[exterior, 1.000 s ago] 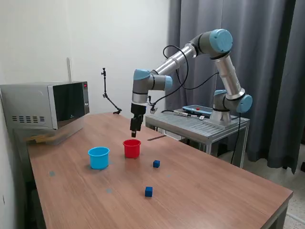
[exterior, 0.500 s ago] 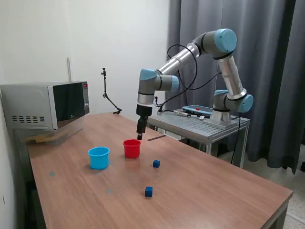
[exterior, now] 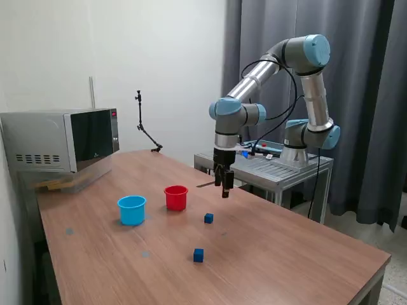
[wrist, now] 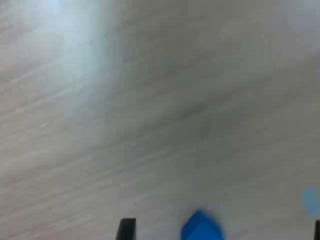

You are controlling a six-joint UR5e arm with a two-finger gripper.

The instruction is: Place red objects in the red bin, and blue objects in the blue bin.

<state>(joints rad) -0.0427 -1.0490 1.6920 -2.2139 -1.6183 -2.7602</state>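
Blue cubes are what you have left to sort: one (exterior: 208,218) lies on the tabletop (exterior: 286,254) near the red cup (exterior: 176,197), on the exterior view's right of it; the other (exterior: 198,255) sits nearer the front edge, well apart from both cups. The wrist view, though blurred, shows a blue cube (wrist: 201,228) beside a dark fingertip (wrist: 126,229). Your claw (exterior: 224,185) hangs above the nearer cube, carrying nothing; I judge its fingers to be apart. Expect each cube to be light, rigid and smooth-faced, so pinch two opposite flat sides squarely. The light blue cup (exterior: 131,210) waits beside the red one. No red cubes are visible on the tabletop.
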